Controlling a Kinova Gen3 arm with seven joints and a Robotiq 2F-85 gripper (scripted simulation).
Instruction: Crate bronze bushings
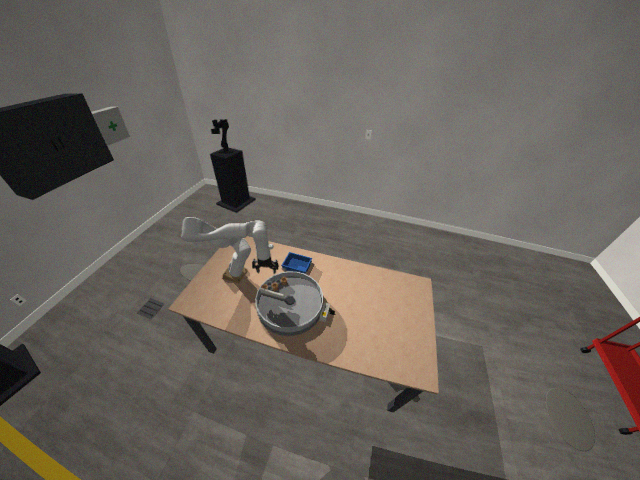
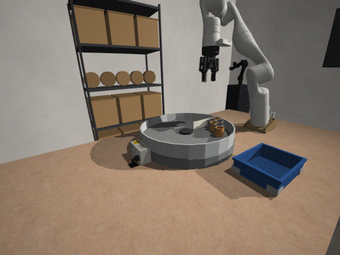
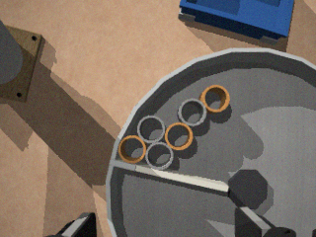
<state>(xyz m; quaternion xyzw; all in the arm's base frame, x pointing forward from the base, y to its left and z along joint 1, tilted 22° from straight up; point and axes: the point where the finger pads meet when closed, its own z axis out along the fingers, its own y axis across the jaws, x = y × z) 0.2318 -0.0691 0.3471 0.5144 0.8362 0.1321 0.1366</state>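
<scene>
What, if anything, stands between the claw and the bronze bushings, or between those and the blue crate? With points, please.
Nothing visible blocks the open black claw (image 1: 265,266) (image 2: 208,79) from above; the grey round turntable's raised rim (image 1: 321,304) (image 2: 189,149) (image 3: 163,82) stands between the bushings and crate.
</scene>
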